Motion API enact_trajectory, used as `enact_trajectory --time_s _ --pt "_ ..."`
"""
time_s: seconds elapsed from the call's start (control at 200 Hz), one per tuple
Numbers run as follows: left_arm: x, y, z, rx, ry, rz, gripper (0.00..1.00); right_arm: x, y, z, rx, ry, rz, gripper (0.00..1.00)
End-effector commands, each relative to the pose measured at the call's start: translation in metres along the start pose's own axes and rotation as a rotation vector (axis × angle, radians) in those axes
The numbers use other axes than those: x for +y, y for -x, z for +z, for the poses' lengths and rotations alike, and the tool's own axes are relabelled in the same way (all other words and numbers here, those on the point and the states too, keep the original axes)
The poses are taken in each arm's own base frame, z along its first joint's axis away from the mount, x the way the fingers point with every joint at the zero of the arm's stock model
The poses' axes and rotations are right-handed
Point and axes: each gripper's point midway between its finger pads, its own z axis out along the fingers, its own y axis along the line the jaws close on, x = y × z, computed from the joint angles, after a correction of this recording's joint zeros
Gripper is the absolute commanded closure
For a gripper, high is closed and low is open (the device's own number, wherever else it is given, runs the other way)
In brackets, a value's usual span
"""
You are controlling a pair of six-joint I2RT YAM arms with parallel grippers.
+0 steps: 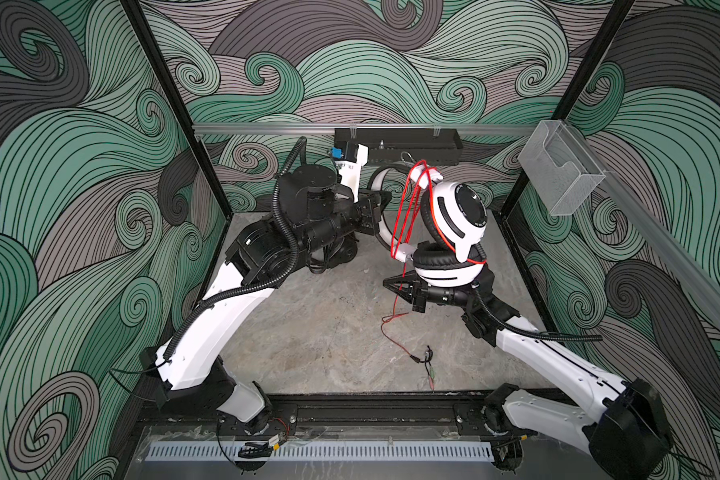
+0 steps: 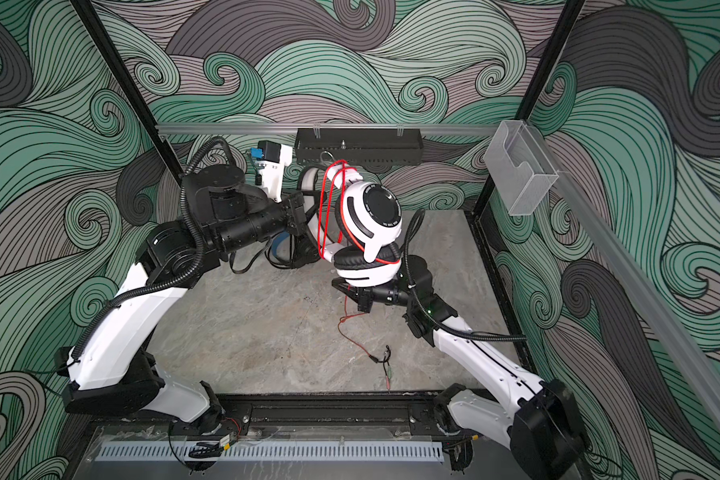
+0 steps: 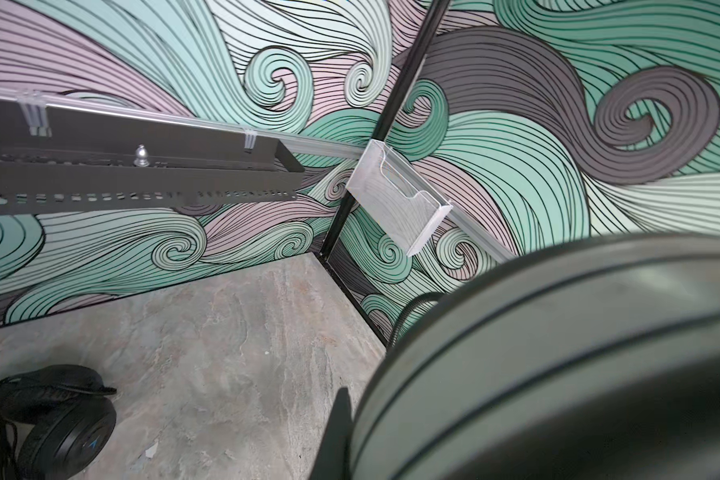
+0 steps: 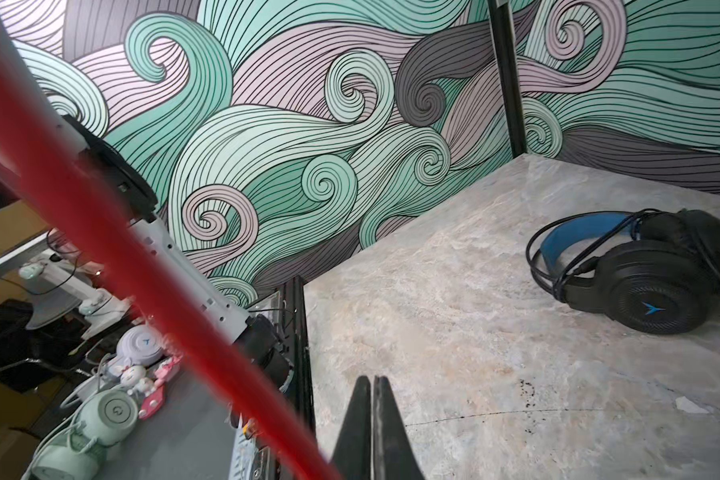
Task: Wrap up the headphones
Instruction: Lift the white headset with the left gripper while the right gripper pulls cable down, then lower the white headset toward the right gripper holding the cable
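The white-and-black headphones (image 1: 454, 220) hang in the air above the middle of the table, earcups folded together. Their red cord (image 1: 406, 208) is looped in several turns along the headband. The cord's loose end trails down to the table, where its plug (image 1: 427, 358) lies. My left gripper (image 1: 385, 204) is shut on the white headband; one of its fingers (image 3: 335, 432) presses against the band (image 3: 558, 353). My right gripper (image 1: 388, 284) sits just below the lower earcup, jaws shut on the red cord (image 4: 100, 232). The black headphones (image 4: 641, 270) lie on the table under the left arm (image 3: 59, 424).
A black perforated rack (image 1: 395, 145) hangs on the back rail. A clear plastic holder (image 1: 558, 166) is fixed to the right rail. The grey stone table (image 1: 308, 332) is walled on three sides.
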Motion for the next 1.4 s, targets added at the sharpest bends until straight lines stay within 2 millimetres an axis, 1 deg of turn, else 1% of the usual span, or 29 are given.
enact_trajectory --time_s 0.0,0.095,0.15,0.205,0.3,0.37,0.435,0.5,0.63,0.73,0.801,0.821,0.831,0.886,0.946,1.021,1.131,1.176,1.271,1.391 --pt "0.011 0.066 -0.025 -0.247 0.014 -0.177 1.00 0.009 -0.011 0.002 0.050 0.000 -0.035 1.00" --pt "0.032 0.080 -0.023 -0.305 0.075 -0.250 1.00 0.010 -0.031 0.004 0.128 -0.039 -0.059 1.00" --pt "0.046 0.083 -0.019 -0.320 0.121 -0.285 1.00 0.011 -0.038 0.005 0.167 -0.062 -0.083 1.00" --pt "0.059 0.084 -0.014 -0.332 0.168 -0.311 1.00 0.013 -0.038 0.005 0.182 -0.078 -0.103 1.00" --pt "0.082 0.079 -0.003 -0.342 0.240 -0.368 1.00 0.013 -0.041 0.006 0.224 -0.110 -0.141 1.00" --pt "0.108 0.067 0.011 -0.337 0.296 -0.466 1.00 0.011 -0.043 0.008 0.259 -0.145 -0.163 1.00" --pt "0.126 0.059 0.024 -0.342 0.316 -0.523 1.00 0.010 -0.045 0.009 0.276 -0.158 -0.167 1.00" --pt "0.140 0.050 0.035 -0.324 0.356 -0.554 1.00 0.014 -0.044 0.010 0.286 -0.153 -0.182 1.00" --pt "0.159 0.037 0.046 -0.296 0.443 -0.526 1.00 0.024 -0.041 0.012 0.300 -0.147 -0.229 1.00" --pt "0.173 0.024 0.049 -0.254 0.529 -0.450 1.00 0.032 -0.039 0.015 0.336 -0.137 -0.258 1.00" --pt "0.188 0.008 0.048 -0.193 0.634 -0.342 1.00 0.038 -0.034 0.016 0.366 -0.136 -0.284 1.00" --pt "0.192 0.004 0.047 -0.176 0.666 -0.308 1.00 0.040 -0.030 0.017 0.361 -0.139 -0.296 1.00" --pt "0.195 0.001 0.046 -0.168 0.681 -0.292 1.00 0.039 -0.033 0.016 0.380 -0.143 -0.291 1.00" --pt "0.205 -0.013 0.045 -0.120 0.746 -0.199 1.00 0.041 -0.027 0.014 0.392 -0.155 -0.298 1.00" --pt "0.215 -0.032 0.043 -0.065 0.807 -0.105 1.00 0.042 -0.020 0.015 0.405 -0.161 -0.300 1.00" --pt "0.222 -0.054 0.041 -0.002 0.853 -0.007 1.00 0.043 -0.014 0.017 0.437 -0.154 -0.287 1.00" --pt "0.215 -0.079 0.036 0.083 0.888 0.181 1.00 0.046 -0.001 0.020 0.458 -0.151 -0.280 1.00" --pt "0.212 -0.086 0.032 0.114 0.919 0.265 1.00 0.047 0.002 0.020 0.465 -0.149 -0.281 1.00" --pt "0.205 -0.099 0.025 0.162 0.928 0.374 1.00 0.048 0.011 0.019 0.471 -0.160 -0.293 1.00" --pt "0.196 -0.114 0.014 0.235 0.943 0.534 1.00 0.039 0.023 0.009 0.496 -0.241 -0.362 1.00"
